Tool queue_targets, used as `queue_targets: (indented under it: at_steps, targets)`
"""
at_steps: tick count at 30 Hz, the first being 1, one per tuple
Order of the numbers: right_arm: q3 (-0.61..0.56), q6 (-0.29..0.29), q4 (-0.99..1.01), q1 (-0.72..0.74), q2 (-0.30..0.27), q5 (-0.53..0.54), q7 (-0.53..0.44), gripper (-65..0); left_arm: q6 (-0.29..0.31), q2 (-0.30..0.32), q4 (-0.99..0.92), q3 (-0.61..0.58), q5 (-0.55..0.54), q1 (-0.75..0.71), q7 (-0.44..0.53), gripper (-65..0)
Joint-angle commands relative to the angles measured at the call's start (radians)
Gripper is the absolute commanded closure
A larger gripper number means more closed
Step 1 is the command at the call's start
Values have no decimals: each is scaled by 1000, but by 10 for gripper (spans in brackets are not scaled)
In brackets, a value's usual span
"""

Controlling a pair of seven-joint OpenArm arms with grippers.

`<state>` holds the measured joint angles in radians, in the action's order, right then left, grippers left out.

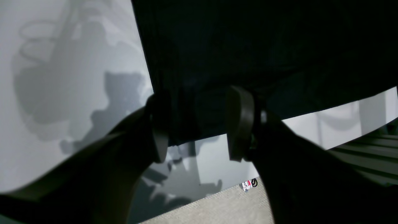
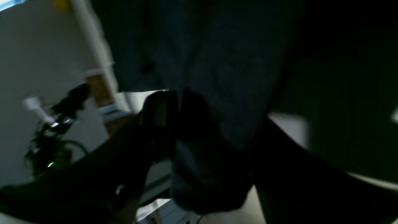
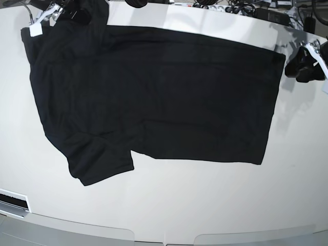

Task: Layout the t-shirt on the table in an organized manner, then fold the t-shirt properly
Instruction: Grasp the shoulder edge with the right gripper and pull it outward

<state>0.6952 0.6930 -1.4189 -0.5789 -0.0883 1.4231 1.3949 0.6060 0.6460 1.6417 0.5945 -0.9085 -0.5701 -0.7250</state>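
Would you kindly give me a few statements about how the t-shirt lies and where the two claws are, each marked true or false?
1. The t-shirt is black. True.
2. The t-shirt is folded into a small square. False: it lies spread out flat, one sleeve sticking out at the near left in the base view.
3. The left claw has an edge of the shirt between its two fingers. True.
4. Both claws work at the same corner. False: the left claw is at the shirt's far right corner in the base view and the right claw at its far left corner.
5. The table is dark wood. False: it is glossy white.
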Motion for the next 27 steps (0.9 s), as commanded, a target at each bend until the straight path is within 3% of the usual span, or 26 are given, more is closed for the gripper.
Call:
queue_targets:
  at_steps: [1,2,5,6,12,27]
  targets:
    - [6,5,-13,-8,-16,42,1,-265,3,19,11,8,-19,3,21,-299]
    - [6,5,-13,-8,-19,56,1,-241,3,19,11,8,-19,3,21,-299]
    - [6,5,-16,-8,-32,60,1,-33,3,19,11,8,-19,3,21,-299]
    - [6,5,-20,-8,-37,60,1,0,3,19,11,8,-19,3,21,-299]
    - [6,5,-88,-3,-63,60,1,0,3,19,11,8,-20,3,21,-299]
    - [6,5,-191,143,-64,60,1,0,3,19,11,8,-19,3,21,-299]
